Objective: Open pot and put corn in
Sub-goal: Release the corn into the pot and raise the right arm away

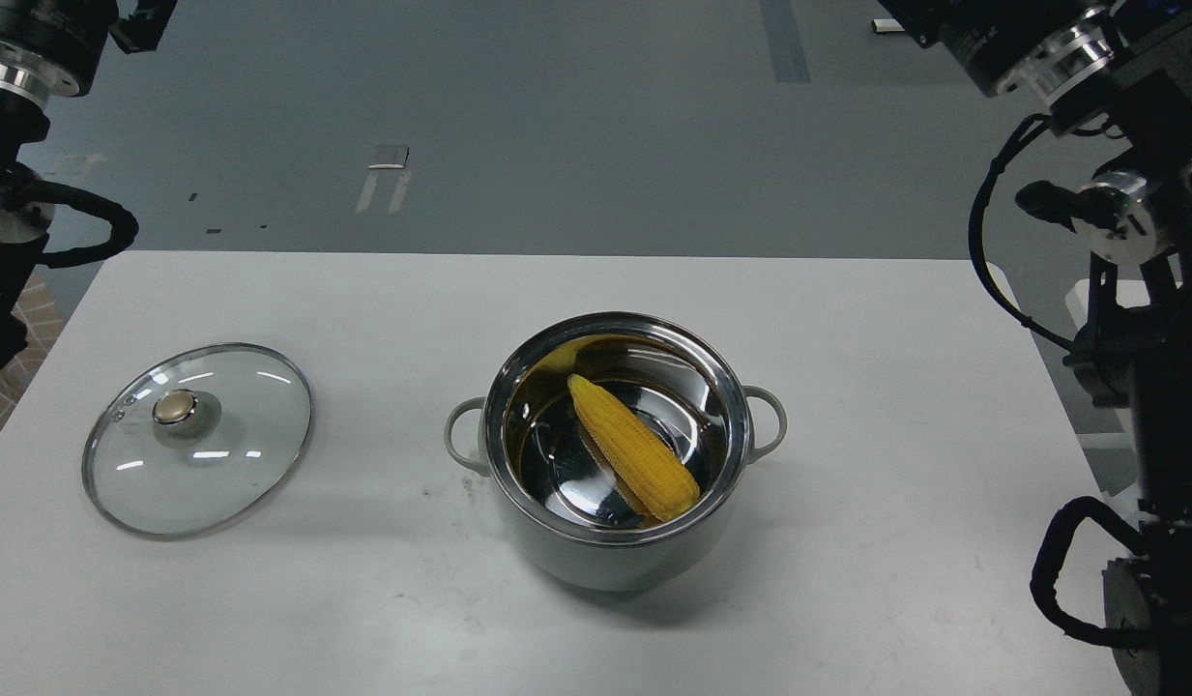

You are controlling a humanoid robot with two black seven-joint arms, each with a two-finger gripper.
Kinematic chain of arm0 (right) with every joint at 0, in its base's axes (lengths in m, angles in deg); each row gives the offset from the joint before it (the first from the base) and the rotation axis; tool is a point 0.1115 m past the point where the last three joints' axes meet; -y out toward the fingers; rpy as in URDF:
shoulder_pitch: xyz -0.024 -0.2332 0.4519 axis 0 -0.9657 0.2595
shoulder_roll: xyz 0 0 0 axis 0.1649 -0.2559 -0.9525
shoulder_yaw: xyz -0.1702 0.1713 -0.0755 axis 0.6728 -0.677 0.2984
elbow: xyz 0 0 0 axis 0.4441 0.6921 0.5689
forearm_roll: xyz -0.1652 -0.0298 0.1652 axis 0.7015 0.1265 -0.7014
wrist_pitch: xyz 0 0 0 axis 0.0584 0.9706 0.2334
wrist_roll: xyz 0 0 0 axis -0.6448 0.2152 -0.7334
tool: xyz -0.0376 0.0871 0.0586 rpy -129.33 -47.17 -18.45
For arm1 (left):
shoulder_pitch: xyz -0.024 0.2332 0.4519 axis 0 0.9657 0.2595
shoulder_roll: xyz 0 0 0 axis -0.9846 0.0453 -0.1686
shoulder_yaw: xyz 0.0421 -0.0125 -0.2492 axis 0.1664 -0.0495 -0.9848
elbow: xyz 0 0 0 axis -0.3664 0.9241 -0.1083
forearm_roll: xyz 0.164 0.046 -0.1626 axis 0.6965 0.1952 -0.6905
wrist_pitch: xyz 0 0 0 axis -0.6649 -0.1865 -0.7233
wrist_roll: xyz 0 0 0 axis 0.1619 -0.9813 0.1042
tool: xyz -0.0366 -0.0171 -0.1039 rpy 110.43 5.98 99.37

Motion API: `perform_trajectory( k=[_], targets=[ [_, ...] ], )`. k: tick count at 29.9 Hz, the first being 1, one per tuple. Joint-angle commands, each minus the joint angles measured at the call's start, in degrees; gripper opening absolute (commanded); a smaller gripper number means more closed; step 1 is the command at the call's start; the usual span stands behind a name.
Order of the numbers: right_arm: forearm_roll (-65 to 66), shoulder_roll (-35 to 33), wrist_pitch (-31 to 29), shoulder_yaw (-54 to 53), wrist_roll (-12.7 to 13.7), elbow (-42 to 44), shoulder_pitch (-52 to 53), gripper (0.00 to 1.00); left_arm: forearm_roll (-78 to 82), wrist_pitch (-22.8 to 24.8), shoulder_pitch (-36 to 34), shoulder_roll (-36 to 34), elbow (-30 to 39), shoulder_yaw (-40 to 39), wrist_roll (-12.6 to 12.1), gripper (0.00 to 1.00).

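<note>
The pale grey-green pot [610, 556] stands open in the middle of the white table [363, 599]. The yellow corn cob [632, 447] lies inside it on the steel bottom, pointed end toward the far left. The glass lid [197, 437] with its brass knob [174, 407] lies flat on the table to the left of the pot. My right arm [1118, 193] is folded up at the right edge, and my left arm [15, 116] at the left edge. Neither gripper's fingers show in this view.
A second white table [1089, 300] with a pale wooden item stands beyond the right edge, partly hidden by my right arm. Grey floor with tape marks [388, 179] lies behind the table.
</note>
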Motion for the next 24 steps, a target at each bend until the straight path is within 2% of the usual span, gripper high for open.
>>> perform_trajectory(
  k=[1, 3, 8, 11, 13, 17, 19, 24],
  targets=[
    [-10.62, -2.83, 8.18, -1.34, 0.01, 5.9, 1.99, 1.0, 0.09, 0.5, 0.15, 0.56, -0.02, 0.14, -0.33, 0.98],
    [-17.23, -3.7, 11.11, -1.34, 0.09, 10.22, 3.22, 1.0, 0.18, 0.5, 0.15, 0.74, -0.19, 0.49, -0.42, 0.98],
    [-30.07, -8.45, 11.2, -1.16, 0.27, 22.69, 6.83, 1.0, 0.18, 2.34, 0.24, 0.83, -0.37, 0.76, -0.42, 0.98],
    [-33.15, -8.89, 10.51, -0.46, 0.45, 29.29, 8.59, 1.0, 0.18, 3.84, 0.15, 0.92, -0.72, 0.67, -0.42, 0.98],
    [-33.51, -8.54, 7.53, 0.24, 0.45, 33.24, 8.85, 1.0, 0.18, 3.93, 0.06, 1.09, -0.9, 0.4, -0.42, 0.98],
    [-33.51, -8.54, 6.2, 4.45, 0.45, 34.67, 9.03, 1.0, 0.8, 4.02, -1.16, 3.9, -5.37, 0.41, -0.33, 0.98],
    [-33.51, -8.46, 6.28, 6.47, 0.53, 34.75, 9.38, 1.0, 0.88, 5.33, -4.49, 6.62, -9.84, 0.66, -0.33, 0.98],
    [-33.6, -7.84, 5.06, 6.4, 0.01, 34.49, 9.38, 1.0, 0.97, 6.57, -5.65, 8.12, -11.36, 0.76, -0.42, 0.98]
  ],
)
